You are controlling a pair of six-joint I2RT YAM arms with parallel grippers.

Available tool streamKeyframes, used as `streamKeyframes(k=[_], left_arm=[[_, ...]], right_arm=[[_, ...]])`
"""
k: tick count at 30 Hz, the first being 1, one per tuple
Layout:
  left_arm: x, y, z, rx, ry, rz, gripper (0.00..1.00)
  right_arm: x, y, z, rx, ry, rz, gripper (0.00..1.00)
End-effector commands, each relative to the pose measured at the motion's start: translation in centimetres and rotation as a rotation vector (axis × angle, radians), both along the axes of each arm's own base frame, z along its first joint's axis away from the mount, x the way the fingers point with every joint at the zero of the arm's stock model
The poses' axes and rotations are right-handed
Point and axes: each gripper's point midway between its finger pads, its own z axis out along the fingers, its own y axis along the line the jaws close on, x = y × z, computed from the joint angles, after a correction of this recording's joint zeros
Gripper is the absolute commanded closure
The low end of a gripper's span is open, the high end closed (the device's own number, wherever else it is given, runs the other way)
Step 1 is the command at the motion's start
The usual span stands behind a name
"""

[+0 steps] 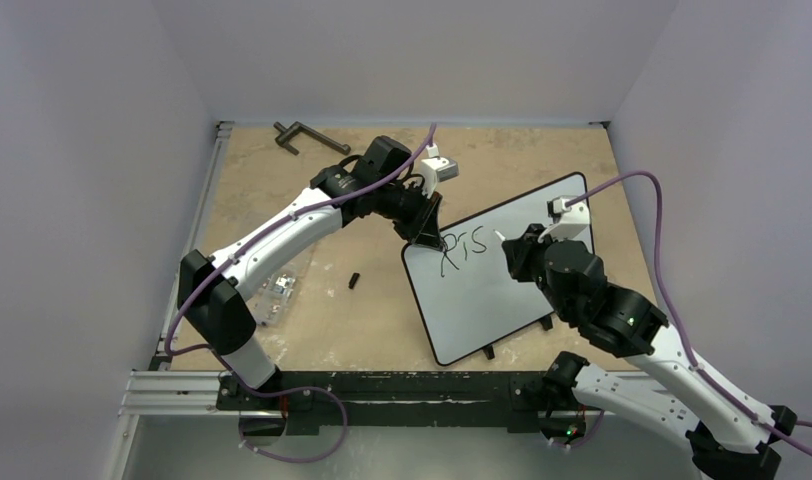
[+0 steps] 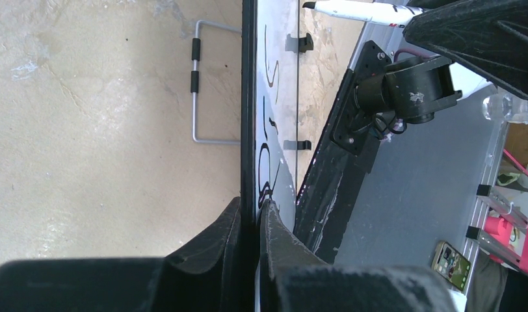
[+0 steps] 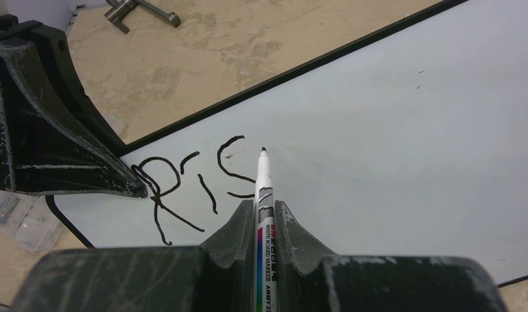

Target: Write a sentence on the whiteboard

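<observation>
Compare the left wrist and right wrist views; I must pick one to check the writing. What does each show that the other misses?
Left wrist only: the whiteboard edge-on between the fingers of the left gripper, and a wire bracket. Right wrist only: the letters "Ris" readable face-on. Both: whiteboard, marker, letters, left gripper.

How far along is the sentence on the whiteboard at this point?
Done: the sentence reads only "Ris" on the whiteboard. In hand: the left gripper clamps the board's edge; the right gripper holds the marker, tip beside the "s". Left: every later letter; most of the board is blank.
</observation>
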Motion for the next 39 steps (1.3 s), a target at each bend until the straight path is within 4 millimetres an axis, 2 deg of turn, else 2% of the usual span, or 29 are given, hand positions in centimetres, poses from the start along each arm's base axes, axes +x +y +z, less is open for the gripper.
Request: streamKeyframes(k=[1, 7, 15, 18, 24, 28, 30, 34, 39], left_arm=[[2.3, 0.6, 1.7, -0.008, -0.166, 0.047, 1.00], [2.4, 0.5, 1.4, -0.004, -0.161, 0.046, 1.00], [2.4, 0.4, 1.2, -0.002, -0.155, 0.045, 1.00], [2.4, 0.4, 1.3, -0.003, -0.158, 0.044, 1.00], [2.4, 0.5, 1.4, -0.003, -0.160, 0.047, 1.00], [2.2, 0.6, 1.6, -0.006, -0.165, 0.046, 1.00], [2.3, 0.6, 1.6, -0.006, -0.166, 0.047, 1.00], [2.2, 0.6, 1.7, -0.010, -0.167, 0.047, 1.00], [2.3, 0.4, 1.6, -0.011, -0.161, 0.044, 1.00]], right_arm=[[0.5, -0.4, 0.6, 0.002, -0.033, -0.033, 1.00], [1.0, -0.7, 0.4, -0.014, -0.038, -0.054, 1.00], [2.9, -1.0, 3.1, -0.020, -0.068, -0.067, 1.00], [4.0, -2.1, 3.7, -0.005, -0.057, -0.084, 1.00], [4.1, -3.4, 6.2, 0.028, -0.081, -0.072, 1.00], [2.8, -2.8, 7.7, 0.112, -0.092, 0.011, 1.00], [2.0, -2.0, 7.4, 0.143, -0.075, 0.060, 1.00], [0.8, -1.6, 4.8, 0.132, -0.039, 0.112, 1.00], [0.1, -0.3, 3.0, 0.131, -0.024, 0.202, 1.00]])
